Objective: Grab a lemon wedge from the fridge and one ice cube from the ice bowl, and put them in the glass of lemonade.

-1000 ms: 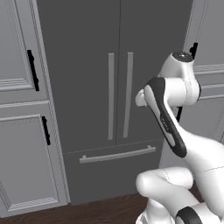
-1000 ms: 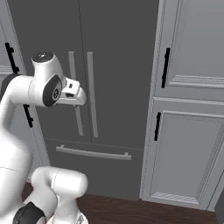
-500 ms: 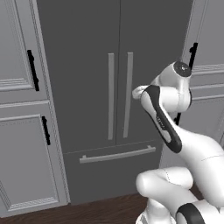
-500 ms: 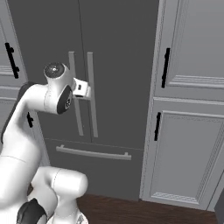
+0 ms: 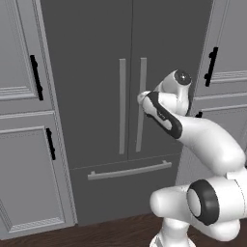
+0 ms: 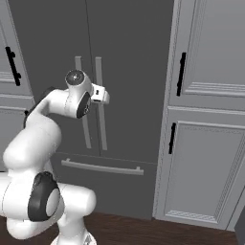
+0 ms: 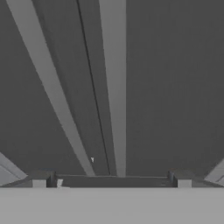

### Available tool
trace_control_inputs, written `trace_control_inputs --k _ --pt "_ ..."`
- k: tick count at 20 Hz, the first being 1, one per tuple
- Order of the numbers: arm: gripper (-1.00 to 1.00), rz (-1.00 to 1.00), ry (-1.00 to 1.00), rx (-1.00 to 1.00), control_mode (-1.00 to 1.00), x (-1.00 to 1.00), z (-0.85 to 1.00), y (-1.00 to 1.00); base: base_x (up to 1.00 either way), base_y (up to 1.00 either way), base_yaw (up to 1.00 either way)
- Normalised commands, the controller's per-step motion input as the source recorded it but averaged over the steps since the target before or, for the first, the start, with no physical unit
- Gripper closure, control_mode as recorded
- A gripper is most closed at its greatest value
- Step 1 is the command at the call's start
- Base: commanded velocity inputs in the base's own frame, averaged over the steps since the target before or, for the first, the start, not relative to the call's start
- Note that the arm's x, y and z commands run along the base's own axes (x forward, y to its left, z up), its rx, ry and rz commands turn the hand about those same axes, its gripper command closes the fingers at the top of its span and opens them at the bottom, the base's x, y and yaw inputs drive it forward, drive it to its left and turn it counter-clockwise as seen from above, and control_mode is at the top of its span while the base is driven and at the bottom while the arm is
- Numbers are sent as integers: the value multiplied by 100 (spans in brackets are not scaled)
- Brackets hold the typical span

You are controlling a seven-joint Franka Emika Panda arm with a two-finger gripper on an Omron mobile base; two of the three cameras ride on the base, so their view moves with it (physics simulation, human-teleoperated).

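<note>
Fridge [image 5: 96, 72]: shut, straight ahead of me, set between pale panelled cabinets [image 5: 29, 159]; the task's first thing to deal with.
Look: tall, dark grey, two doors meeting at a thin centre seam, drawer [image 5: 128, 185] below with a horizontal bar.
Handles [image 5: 122, 106]: two long grey vertical bars, one either side of the seam, near each other; in my hand view both run up the frame with the seam between them [image 7: 114, 87].
Pincer [image 7: 111, 180]: jaws spread wide, nothing between them, close in front of the handles; I can't tell if it touches either.
Arm: reaching forward at handle height; hand [image 6: 98, 93] sits over the handles in the right base view.
Handling: I judge the door stiff and heavy, hinged at the outer edge, probably sealed so it resists at first; the bar is rigid and smooth, so it may slip in a loose grip.
Where to hold: around one vertical bar near mid-height, fingers either side, then pull outward along the door's arc.
Wedge: not seen, presumably inside.
</note>
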Motion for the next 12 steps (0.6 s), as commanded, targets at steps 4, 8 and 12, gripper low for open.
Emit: trace_control_inputs --k 4,8,12 --pt "-100 0 -6 0 -100 85 -13 0 0 0 0" --pt "-100 0 0 0 -100 85 -9 0 0 0 0" --pt "-100 0 0 0 -100 80 -9 0 0 0 0"
